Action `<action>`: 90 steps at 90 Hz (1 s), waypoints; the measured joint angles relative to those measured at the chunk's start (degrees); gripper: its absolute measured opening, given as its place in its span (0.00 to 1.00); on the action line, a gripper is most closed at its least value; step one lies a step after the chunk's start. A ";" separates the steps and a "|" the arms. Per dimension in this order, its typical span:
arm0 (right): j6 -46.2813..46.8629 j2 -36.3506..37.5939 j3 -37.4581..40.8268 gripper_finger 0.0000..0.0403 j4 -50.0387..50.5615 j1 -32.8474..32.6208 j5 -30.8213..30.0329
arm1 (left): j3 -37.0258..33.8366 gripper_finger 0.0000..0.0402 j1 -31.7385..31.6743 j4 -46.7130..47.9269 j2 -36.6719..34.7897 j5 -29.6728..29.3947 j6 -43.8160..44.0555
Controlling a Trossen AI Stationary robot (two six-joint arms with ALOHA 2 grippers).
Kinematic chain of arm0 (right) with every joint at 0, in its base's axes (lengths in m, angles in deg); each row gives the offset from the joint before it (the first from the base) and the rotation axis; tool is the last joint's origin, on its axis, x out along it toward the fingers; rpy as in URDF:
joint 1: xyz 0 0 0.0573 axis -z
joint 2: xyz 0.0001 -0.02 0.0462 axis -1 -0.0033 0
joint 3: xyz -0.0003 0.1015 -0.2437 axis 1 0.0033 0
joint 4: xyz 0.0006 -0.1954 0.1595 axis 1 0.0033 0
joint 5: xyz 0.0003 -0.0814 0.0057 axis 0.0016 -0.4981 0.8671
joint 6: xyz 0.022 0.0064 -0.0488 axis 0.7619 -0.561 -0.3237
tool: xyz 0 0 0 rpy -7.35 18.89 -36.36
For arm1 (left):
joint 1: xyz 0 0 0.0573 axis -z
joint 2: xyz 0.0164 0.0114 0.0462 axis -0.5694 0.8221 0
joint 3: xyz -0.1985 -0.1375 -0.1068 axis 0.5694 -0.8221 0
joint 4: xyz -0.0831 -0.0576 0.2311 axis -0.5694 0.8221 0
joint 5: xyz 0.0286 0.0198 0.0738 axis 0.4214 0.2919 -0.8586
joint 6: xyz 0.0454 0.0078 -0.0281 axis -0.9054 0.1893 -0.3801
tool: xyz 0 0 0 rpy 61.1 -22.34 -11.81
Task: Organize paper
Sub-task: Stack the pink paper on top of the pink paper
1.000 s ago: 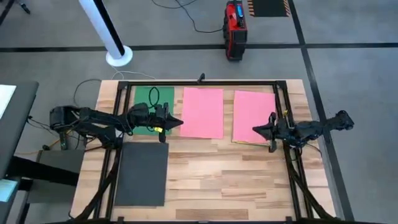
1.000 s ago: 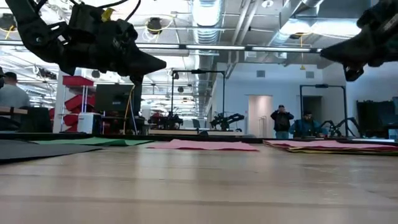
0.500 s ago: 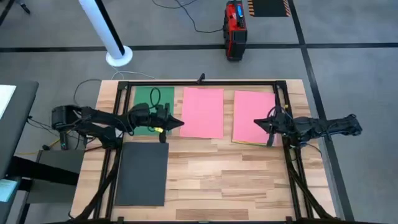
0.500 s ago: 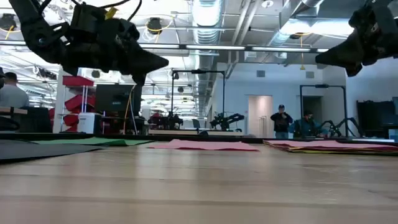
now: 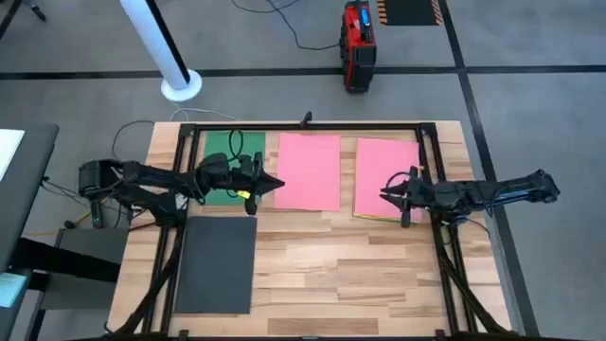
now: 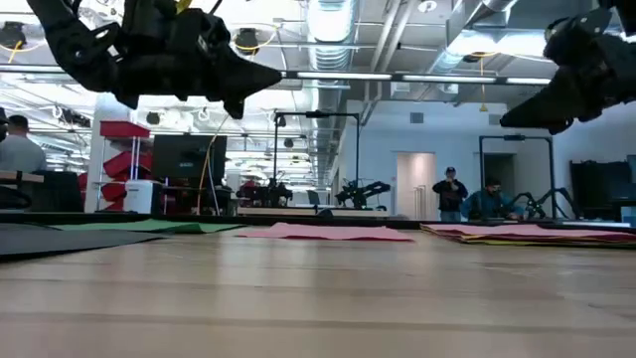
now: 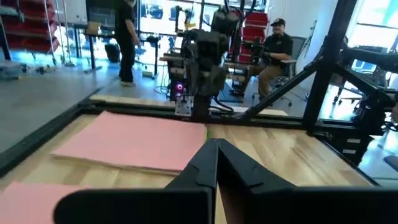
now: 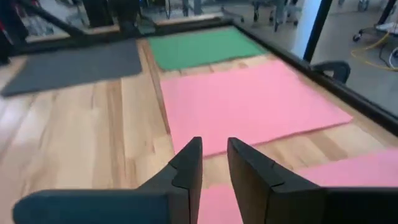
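Pink sheets lie just ahead of my left gripper, fingers pressed together; my right gripper, fingers slightly spread, hovers over the pink-topped stack.

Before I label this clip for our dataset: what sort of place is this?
Probably a large open robotics lab or workshop: exposed ceiling ducts, other robot arm rigs on benches behind the pale wooden table, red storage racks, and people at workstations.

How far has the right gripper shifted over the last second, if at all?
Yes. In the high view the right gripper has slid further left over the right-hand pink paper sheet, toward the middle pink paper sheet, a short way.
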 joint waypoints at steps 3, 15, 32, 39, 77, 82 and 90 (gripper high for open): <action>0.18 -0.99 0.00 0.19 0.00 0.00 0.00 | 0.23 0.00 0.00 -0.05 0.00 -0.07 -0.41; 0.41 -3.48 -0.04 0.19 -0.01 0.00 -0.02 | 0.62 0.00 0.00 -0.08 0.00 -0.40 -0.95; -0.83 -2.99 -4.66 0.19 0.43 0.00 3.19 | 0.64 0.00 0.00 0.37 0.00 -3.50 -1.82; -2.43 -1.10 -6.84 0.19 1.04 -0.02 4.24 | 0.64 0.00 0.00 1.20 0.00 -5.24 -1.87; 1.81 -0.52 -7.83 0.19 7.02 3.55 4.29 | 0.66 0.00 0.00 5.10 0.00 -7.24 -2.42; 2.17 -2.98 -7.81 0.19 6.50 3.98 4.28 | 0.67 0.00 0.00 5.09 0.00 -7.24 -1.99; 2.87 -7.62 -7.87 0.19 6.69 4.91 4.35 | 0.64 0.00 0.00 5.32 0.00 -7.24 -1.10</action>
